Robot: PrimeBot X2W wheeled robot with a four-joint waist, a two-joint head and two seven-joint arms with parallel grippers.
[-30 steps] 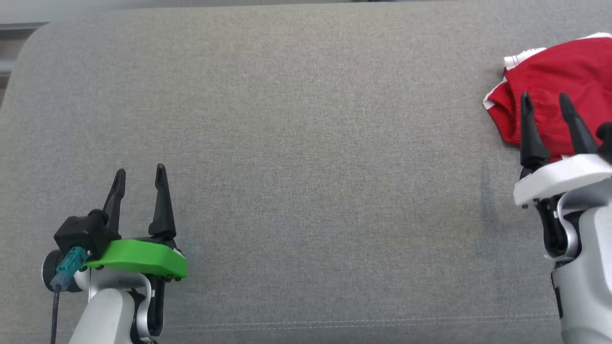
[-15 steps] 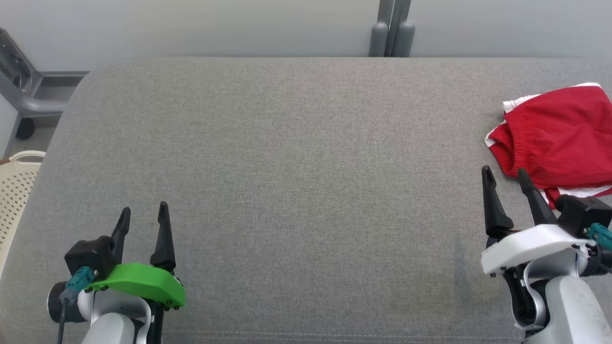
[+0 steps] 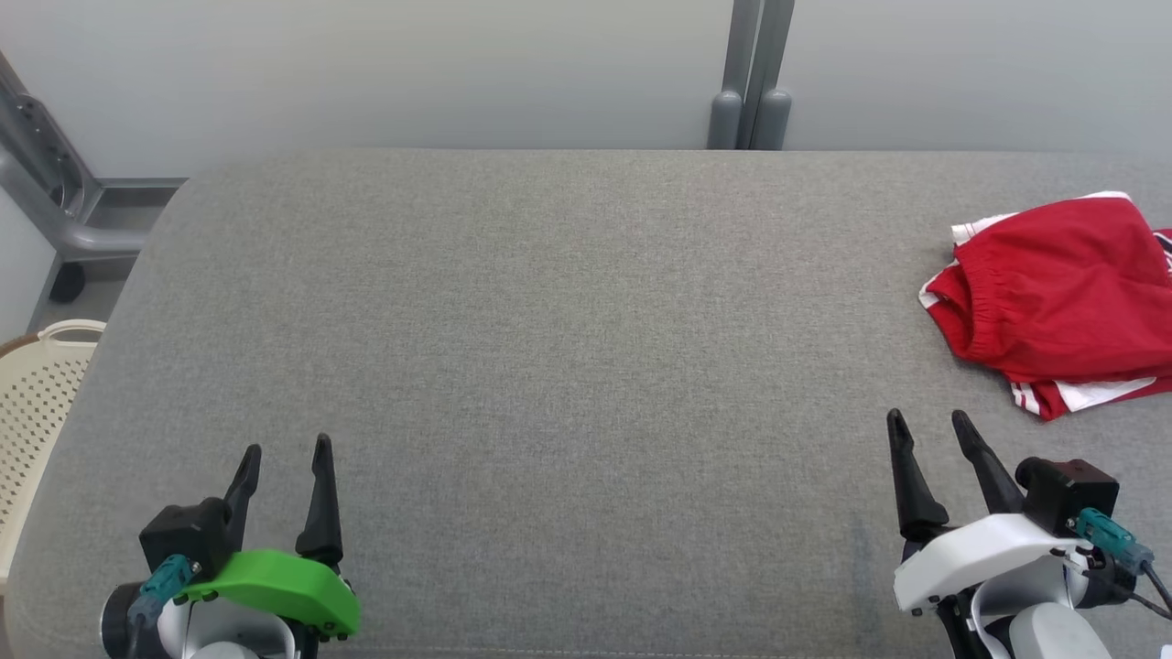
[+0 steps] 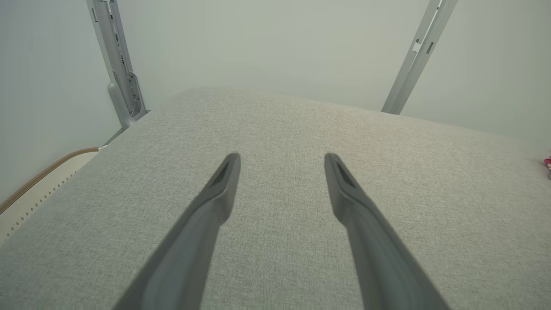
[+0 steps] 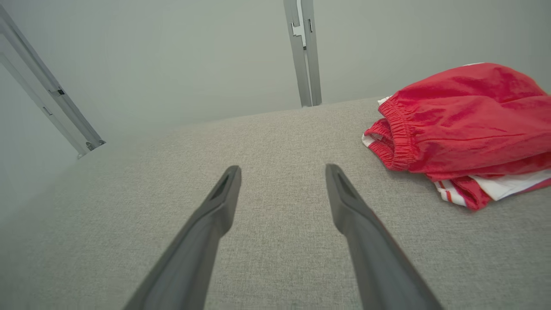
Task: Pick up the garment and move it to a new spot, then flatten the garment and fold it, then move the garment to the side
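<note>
Left gripper (image 3: 287, 445) sits down at 7 o'clock in the head view, a green-shelled wrist under it. Its two dark fingers are spread wide and point toward 12, with nothing between them. Over at 5 o'clock is the right gripper (image 3: 927, 416), white-shelled, and it's the same story: fingers parted, empty, tips leaning slightly toward 11. Both hang over bare grey fabric, and the wrist views back that up, showing just weave between each pair of fingers.

Out from the right gripper, up toward 1 o'clock, there's the garment (image 3: 1062, 302): red shorts with white trim and stripes. They lie in a compact folded heap at about 3 o'clock on the padded surface (image 3: 549, 320), the far side cut off by the picture's edge and the elastic waistband facing 9 o'clock. Gripper and garment are near one another but apart, with a strip of grey between them.

Beyond the padded surface's far edge, a grey post (image 3: 751, 91) stands at 12 against the pale wall. At 9 o'clock a cream perforated basket (image 3: 37, 394) sits beside the surface's left end, and a metal frame (image 3: 55, 192) is above it at 10.
</note>
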